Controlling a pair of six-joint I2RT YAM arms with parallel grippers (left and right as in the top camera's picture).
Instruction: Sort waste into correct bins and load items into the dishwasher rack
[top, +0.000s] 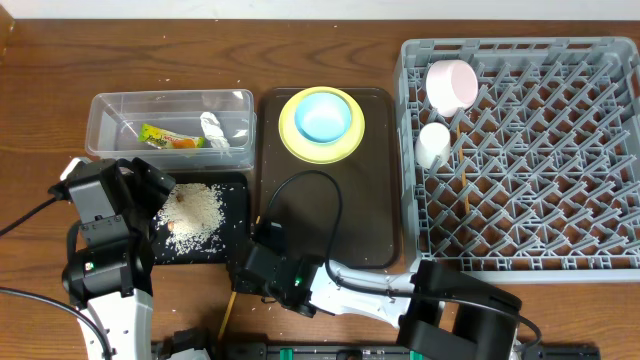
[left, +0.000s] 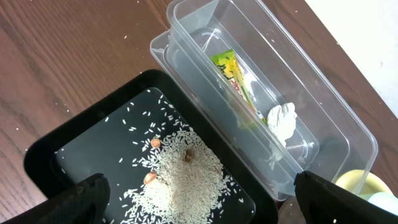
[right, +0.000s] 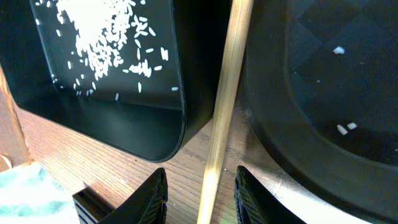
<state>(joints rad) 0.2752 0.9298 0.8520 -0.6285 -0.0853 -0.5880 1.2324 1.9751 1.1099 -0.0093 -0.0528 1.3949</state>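
A wooden chopstick (right: 227, 81) lies on the table in the gap between the black tray (right: 124, 124) and the brown serving tray (right: 323, 124). My right gripper (right: 202, 190) is open and straddles it low down, with a gap on each side. From overhead the chopstick's end (top: 228, 308) sticks out beside the right gripper (top: 248, 270). My left gripper (left: 208, 199) hangs open over the rice (left: 180, 180) in the black tray (left: 81, 143). The clear tub (left: 336, 130) holds the wrapper (left: 236, 78) and tissue (left: 281, 119). A pink bowl (top: 452, 85) and a white cup (top: 433, 145) sit in the dishwasher rack (top: 540, 160).
The brown serving tray (top: 330, 210) carries a yellow plate (top: 292, 135) with a light blue bowl (top: 325, 117) in it. It stands between the black tray (top: 235, 195) and the rack. A black cable (top: 320, 185) loops over the serving tray.
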